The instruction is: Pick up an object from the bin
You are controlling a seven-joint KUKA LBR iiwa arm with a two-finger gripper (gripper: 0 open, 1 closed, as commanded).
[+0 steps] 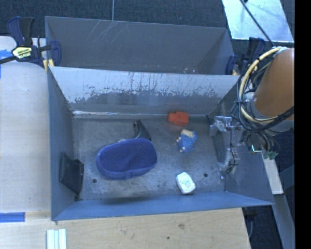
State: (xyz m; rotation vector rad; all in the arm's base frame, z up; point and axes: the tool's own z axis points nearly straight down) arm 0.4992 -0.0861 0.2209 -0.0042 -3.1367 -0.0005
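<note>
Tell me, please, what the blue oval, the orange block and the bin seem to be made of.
Blue oval: probably fabric or soft mesh, matt; its surface shows a fine dotted texture and rounded edges.
Orange block: perhaps plastic or foam, matt, with a plain even colour; the look leaves it open.
Bin: grey sheet metal, dull, with scratches and worn streaks on its walls.

Blue, perhaps meshed, dome (pixel 127 158); orange block (pixel 179 119)

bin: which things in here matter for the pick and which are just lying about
Job: arm at the bin's right side; bin; nearest loose things, the white lump and small blue toy.
Lying about: orange block; big blue oval; black piece by the left wall.
</note>
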